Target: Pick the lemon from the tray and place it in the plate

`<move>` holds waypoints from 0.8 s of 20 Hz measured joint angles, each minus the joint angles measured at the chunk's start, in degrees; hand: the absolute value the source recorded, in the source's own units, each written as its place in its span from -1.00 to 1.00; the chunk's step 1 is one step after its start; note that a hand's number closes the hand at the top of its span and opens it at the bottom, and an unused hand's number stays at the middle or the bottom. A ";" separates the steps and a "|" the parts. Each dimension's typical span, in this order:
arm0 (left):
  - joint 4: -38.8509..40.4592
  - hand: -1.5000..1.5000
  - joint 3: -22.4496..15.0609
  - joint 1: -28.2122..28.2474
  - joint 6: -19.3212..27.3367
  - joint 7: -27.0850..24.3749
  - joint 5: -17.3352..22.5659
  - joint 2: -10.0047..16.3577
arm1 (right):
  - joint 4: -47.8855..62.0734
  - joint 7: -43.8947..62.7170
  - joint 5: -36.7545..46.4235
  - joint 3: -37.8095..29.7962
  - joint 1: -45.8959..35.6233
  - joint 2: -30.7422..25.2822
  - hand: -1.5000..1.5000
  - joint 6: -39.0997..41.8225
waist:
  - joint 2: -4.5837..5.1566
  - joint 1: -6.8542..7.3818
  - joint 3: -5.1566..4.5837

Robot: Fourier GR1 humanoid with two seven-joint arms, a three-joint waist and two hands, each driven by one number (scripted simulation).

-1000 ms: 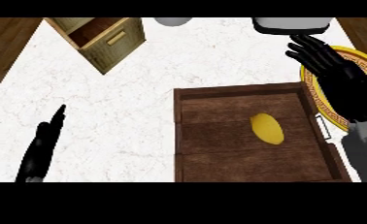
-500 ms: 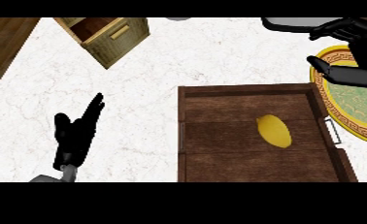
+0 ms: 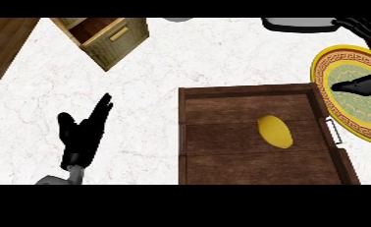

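Observation:
A yellow lemon point(image 3: 275, 131) lies in the right half of a dark wooden tray point(image 3: 217, 147) on the marble counter. A green plate with a gold patterned rim point(image 3: 326, 71) sits just right of the tray, cut off by the view's edge. My left hand point(image 3: 81, 133) rests open at lower left, fingers straight and pointing up and right, well away from the tray. Of my right hand point(image 3: 354, 85), only black fingers show at the right edge, over the plate; more dark fingers reach in at the top right corner.
An open tan drawer box point(image 3: 105, 37) stands at the upper left. A brown wooden strip point(image 3: 13, 37) runs along the far left. A grey and black object point(image 3: 293, 23) sits at the top edge, right of centre.
The view has shifted, so the tray and plate sit further right. My left hand has come up and in from the lower left. My right hand has moved away toward the right edge.

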 measured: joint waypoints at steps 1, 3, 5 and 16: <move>0.18 0.00 0.13 0.17 -0.18 -0.40 0.01 -0.15 | -0.08 -0.60 1.65 0.95 -0.10 -1.48 -1.00 1.21 | -0.04 -0.10 0.01; 0.30 0.00 0.08 0.41 0.01 -0.80 -0.40 -0.46 | -1.84 -0.29 5.09 3.65 -0.30 -3.93 -1.00 2.86 | -0.22 -0.42 -0.02; 0.06 0.00 0.05 0.32 0.36 -0.16 -0.58 -0.71 | -3.48 0.55 8.28 6.09 -1.08 -6.49 -1.00 4.20 | -0.30 -0.53 -0.05; -0.53 0.00 1.89 1.60 -1.09 0.69 -1.07 -0.98 | -18.18 8.26 20.55 14.37 2.41 -7.23 -1.00 4.74 | -0.61 -1.35 -0.09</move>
